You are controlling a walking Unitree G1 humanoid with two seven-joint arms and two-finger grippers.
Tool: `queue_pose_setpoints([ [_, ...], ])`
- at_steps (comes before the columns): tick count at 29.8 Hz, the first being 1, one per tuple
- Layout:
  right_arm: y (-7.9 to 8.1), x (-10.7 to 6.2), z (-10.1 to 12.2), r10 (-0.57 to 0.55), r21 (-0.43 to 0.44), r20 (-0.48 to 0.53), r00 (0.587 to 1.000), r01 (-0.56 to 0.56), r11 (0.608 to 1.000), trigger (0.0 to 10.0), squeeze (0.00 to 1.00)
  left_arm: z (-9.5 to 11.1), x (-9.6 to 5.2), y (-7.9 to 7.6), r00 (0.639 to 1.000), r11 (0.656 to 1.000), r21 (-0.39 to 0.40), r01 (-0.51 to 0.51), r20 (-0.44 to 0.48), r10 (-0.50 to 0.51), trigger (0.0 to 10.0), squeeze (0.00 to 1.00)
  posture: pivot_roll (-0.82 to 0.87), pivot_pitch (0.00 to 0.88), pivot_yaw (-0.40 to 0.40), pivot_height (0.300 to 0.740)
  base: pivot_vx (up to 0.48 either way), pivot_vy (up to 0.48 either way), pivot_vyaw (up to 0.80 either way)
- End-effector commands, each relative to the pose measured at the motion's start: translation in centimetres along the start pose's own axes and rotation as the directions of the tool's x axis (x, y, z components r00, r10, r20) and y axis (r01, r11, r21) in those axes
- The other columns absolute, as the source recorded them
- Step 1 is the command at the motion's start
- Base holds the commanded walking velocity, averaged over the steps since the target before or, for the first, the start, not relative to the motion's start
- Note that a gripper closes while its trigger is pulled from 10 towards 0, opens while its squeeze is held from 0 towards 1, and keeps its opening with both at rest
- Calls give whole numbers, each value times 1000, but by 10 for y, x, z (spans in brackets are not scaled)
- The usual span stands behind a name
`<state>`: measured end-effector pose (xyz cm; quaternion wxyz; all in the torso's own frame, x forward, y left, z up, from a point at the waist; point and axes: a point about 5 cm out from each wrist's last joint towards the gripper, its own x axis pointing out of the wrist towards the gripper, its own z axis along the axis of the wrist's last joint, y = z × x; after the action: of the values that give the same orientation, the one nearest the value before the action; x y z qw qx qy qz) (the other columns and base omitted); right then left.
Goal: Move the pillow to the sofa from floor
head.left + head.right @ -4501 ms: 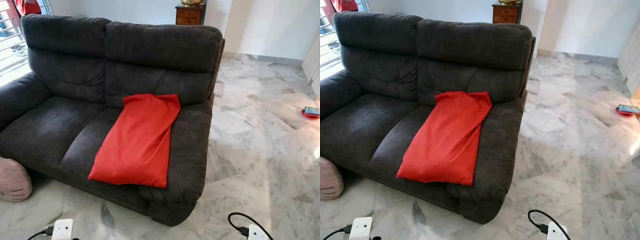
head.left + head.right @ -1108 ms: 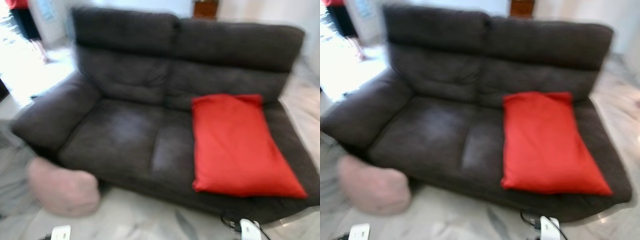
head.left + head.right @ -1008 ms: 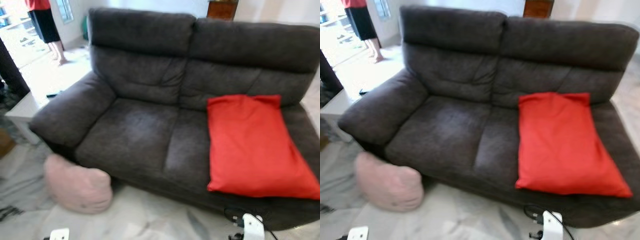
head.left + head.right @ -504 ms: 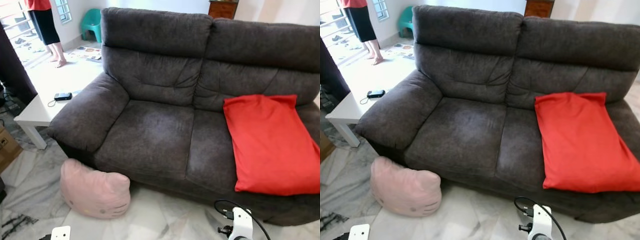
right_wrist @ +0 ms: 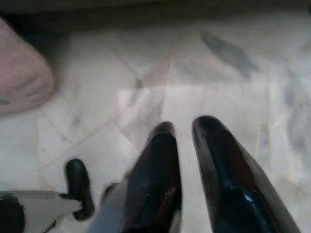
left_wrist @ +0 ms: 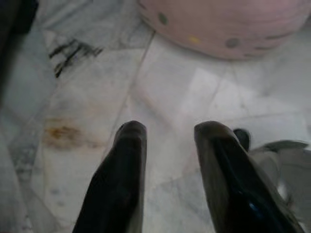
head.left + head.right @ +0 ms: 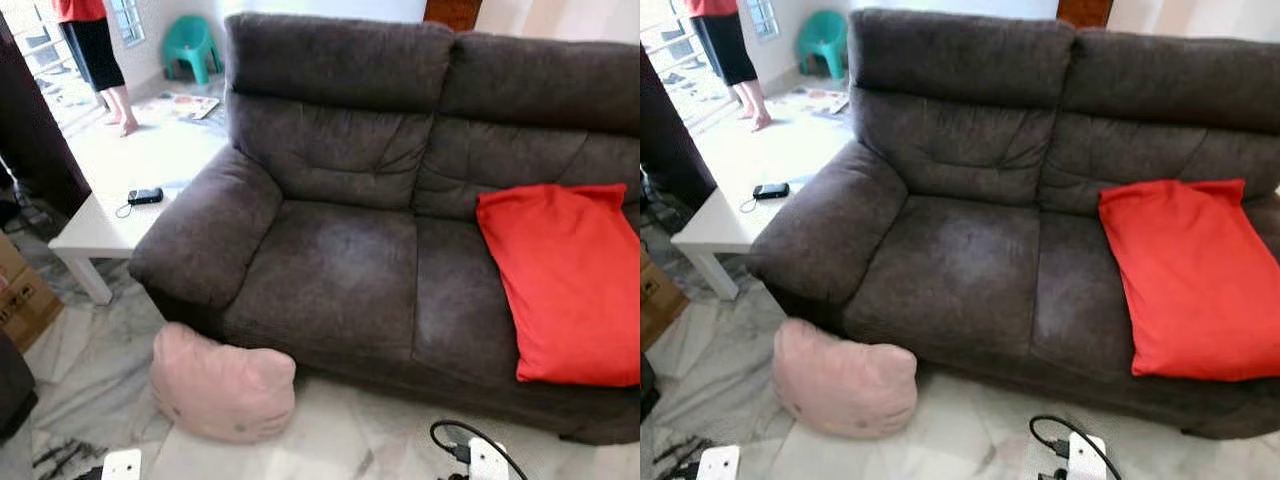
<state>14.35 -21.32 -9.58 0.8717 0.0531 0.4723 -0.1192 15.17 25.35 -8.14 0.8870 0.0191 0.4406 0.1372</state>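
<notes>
A pink cat-face pillow (image 7: 222, 385) lies on the marble floor against the front of the dark grey sofa (image 7: 340, 250), below its left armrest. A red pillow (image 7: 565, 280) rests on the sofa's right seat. My left gripper (image 6: 170, 128) hangs low over the floor with its fingers apart and nothing between them; the pink pillow (image 6: 223, 24) lies just beyond its tips. My right gripper (image 5: 184, 124) hangs over bare marble with its fingers close together and empty, and the pink pillow's edge (image 5: 22, 73) is off to one side.
A low white table (image 7: 110, 215) with a small black device (image 7: 145, 196) stands left of the sofa. A person (image 7: 95, 50) stands behind it near a teal chair (image 7: 190, 45). A cardboard box (image 7: 25, 300) sits at the far left. Open marble floor lies before the sofa.
The view has swung left, so the sofa and red pillow sit further right in frame and the pink pillow, table and person have come into view. Nothing itself has moved.
</notes>
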Motion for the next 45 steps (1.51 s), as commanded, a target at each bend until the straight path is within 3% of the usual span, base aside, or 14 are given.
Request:
queue_pose_setpoints([
  [1,7,1,1,10,-8,3,1000,-9,1000,10000,0,-3,-1,7,1000,1000,-1,-18,-19,18,10000,0,130,11,-7,740,0,382,0],
  [8,12,1,2,10,18,4,1000,-10,1000,10000,0,-3,-1,6,1000,1000,-5,-18,-16,18,10000,0,129,14,-10,740,0,381,0],
  [16,11,3,11,6,18,12,1000,-7,1000,10000,0,-3,-1,6,1000,1000,-7,-20,-16,20,10000,0,130,15,-10,740,0,378,-661],
  [26,-9,4,22,-7,21,30,1000,6,1000,10000,0,-3,-1,6,1000,1000,-7,-18,-16,18,10000,0,132,18,-8,740,0,380,0],
  [28,-21,2,20,-18,24,26,1000,18,1000,10000,0,-3,-1,7,1000,1000,-6,-19,-16,19,10000,0,132,19,-7,740,0,381,0],
  [34,-31,-1,13,-24,28,17,1000,23,999,10000,0,-2,-1,7,1000,1000,-6,-20,-15,20,10000,0,134,18,-7,740,0,379,0],
  [37,-23,1,17,-10,33,26,1000,9,999,10000,0,-3,-1,7,1000,1000,-7,-20,-16,20,10000,0,134,18,-7,740,0,379,0],
  [45,-20,2,18,-6,28,25,1000,5,1000,10000,0,-3,-1,8,1000,1000,3,-21,-14,21,10000,0,135,22,-7,740,0,269,0],
])
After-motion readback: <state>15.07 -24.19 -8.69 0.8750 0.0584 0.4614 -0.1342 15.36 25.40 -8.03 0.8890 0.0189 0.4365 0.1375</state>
